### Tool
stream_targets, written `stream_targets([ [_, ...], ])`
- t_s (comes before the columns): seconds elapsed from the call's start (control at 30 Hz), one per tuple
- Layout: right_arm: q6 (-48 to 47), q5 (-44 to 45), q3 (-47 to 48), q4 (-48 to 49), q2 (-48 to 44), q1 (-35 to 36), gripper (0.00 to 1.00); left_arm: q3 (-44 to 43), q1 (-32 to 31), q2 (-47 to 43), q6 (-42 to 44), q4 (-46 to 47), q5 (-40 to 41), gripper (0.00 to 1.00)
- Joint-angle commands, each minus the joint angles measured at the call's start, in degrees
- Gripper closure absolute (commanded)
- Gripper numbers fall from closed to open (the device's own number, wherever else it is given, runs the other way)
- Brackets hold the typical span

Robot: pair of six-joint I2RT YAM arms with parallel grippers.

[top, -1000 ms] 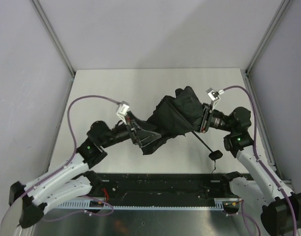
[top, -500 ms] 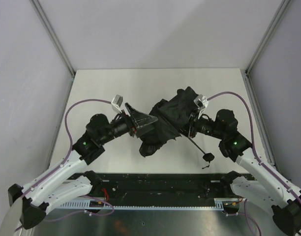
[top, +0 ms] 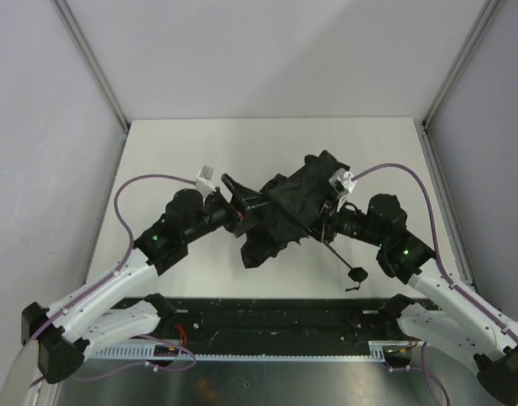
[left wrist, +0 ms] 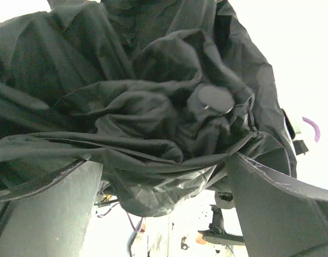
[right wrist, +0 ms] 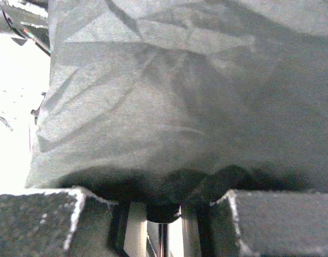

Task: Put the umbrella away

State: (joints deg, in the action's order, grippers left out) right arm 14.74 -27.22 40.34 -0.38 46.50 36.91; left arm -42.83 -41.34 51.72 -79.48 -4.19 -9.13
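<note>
Pale table (top: 183,152), grey walls. I had my left gripper (top: 249,205) spread wide around the umbrella (top: 297,196) fabric, and my right gripper (top: 327,222) clamped on its shaft (top: 337,251).

Umbrella (top: 289,211): compact, black, half collapsed, at the middle of the table (top: 183,144).
Canopy (left wrist: 153,123): loose black fabric, crumpled in deep folds and not wrapped; one lobe sags toward the near left.
Shaft (top: 337,252): thin, dark, drawn out of the canopy and slanting toward the near right.
Knob handle (top: 357,273): small, black, at the shaft's end, clear of the fabric.
Wrist strap (top: 350,288): thin, trailing from the knob toward the near edge.
</note>
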Motion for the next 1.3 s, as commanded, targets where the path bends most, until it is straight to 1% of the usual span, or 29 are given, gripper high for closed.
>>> stream_targets([
  [0.0,-0.02,-3.40,3.50,2.23,-1.65,1.77,1.00,-5.44,0.17,2.41,3.95,2.03,3.68,0.01],
  [0.07,0.58,-3.90,3.43,2.25,-1.49,2.51,1.00,-4.68,0.02,2.08,4.35,4.92,3.85,0.01],
  [0.13,1.64,-3.76,3.39,2.37,-1.32,2.92,1.00,-1.44,-0.12,0.05,4.67,11.58,3.72,0.01],
  [0.2,2.95,-3.20,3.42,2.50,-0.82,2.76,1.00,2.21,-0.47,-3.14,4.09,15.77,4.35,0.01],
  [0.33,4.99,-5.19,3.43,4.73,0.08,3.23,1.00,6.81,-0.79,-6.85,1.43,17.14,6.67,0.01],
  [0.47,4.75,-7.80,3.42,6.76,0.42,4.93,1.00,5.81,-0.77,-4.13,0.45,17.28,6.04,0.01],
  [0.6,4.25,-11.05,3.43,6.16,0.98,5.34,1.00,2.57,-0.96,-0.75,3.92,17.85,4.98,0.01],
  [0.7,4.08,-13.13,3.50,6.94,0.85,6.64,1.00,3.09,-0.99,-0.21,5.72,20.46,5.31,0.01],
  [0.73,4.03,-13.74,3.51,7.40,0.86,7.10,1.00,3.62,-1.05,-0.13,6.04,21.68,5.42,0.03],
  [0.8,3.90,-14.48,3.61,8.00,1.05,7.85,1.00,4.53,-1.16,0.15,6.50,24.01,5.21,0.10],
  [0.87,3.56,-14.60,3.67,8.22,1.25,8.41,1.00,5.02,-1.12,0.69,7.56,26.41,4.13,0.21],
  [0.97,2.99,-14.10,3.69,8.54,0.93,9.05,1.00,5.59,-1.11,1.76,8.60,29.96,1.96,0.43],
  [1.1,2.36,-12.21,3.65,9.21,0.59,9.86,1.00,5.95,-1.12,3.19,8.96,33.81,-0.36,0.63],
  [1.13,2.25,-11.70,3.67,9.41,0.60,10.03,1.00,6.07,-1.11,3.46,9.24,34.73,-0.76,0.69],
  [1.2,2.23,-10.13,3.65,9.45,0.41,10.38,1.00,6.15,-1.18,3.69,10.13,36.15,-1.30,0.84],
  [1.27,2.29,-8.09,3.68,8.32,0.12,10.69,1.00,6.54,-1.17,3.46,10.99,37.20,-1.17,0.94],
])
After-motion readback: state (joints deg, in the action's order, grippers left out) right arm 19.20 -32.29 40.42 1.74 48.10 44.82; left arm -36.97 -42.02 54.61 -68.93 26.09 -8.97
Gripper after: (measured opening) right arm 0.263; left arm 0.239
